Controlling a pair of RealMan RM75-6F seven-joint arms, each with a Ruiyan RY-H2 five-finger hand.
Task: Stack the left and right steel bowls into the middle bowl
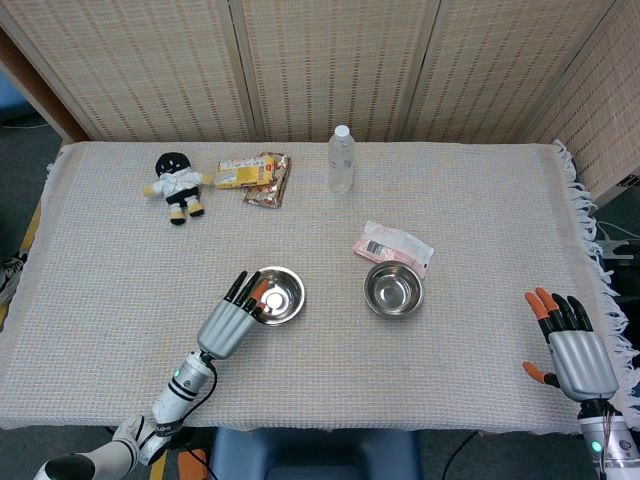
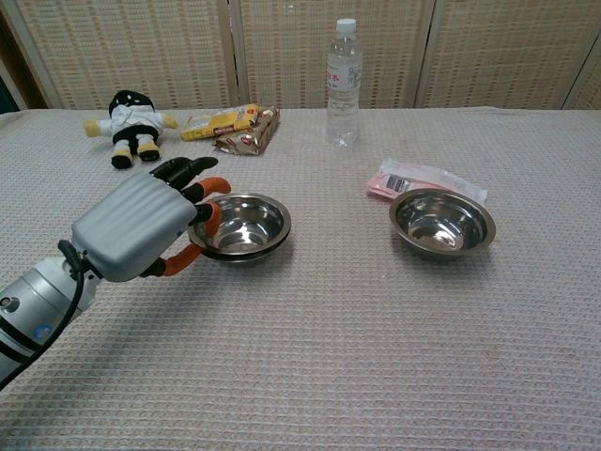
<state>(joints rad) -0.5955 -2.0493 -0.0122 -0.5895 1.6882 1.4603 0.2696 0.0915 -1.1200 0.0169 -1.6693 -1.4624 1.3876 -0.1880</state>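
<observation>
Two steel bowls sit nested left of the table's centre; the left bowl lies inside the middle bowl, whose rim shows just beneath it. My left hand grips the nested bowl's left rim, fingers over the edge and thumb below. Alone to the right stands the right steel bowl. Over by the table's front right edge is my right hand, fingers spread, holding nothing; the chest view does not show it.
A pink packet lies just behind the right bowl. At the back stand a water bottle, snack packets and a small doll.
</observation>
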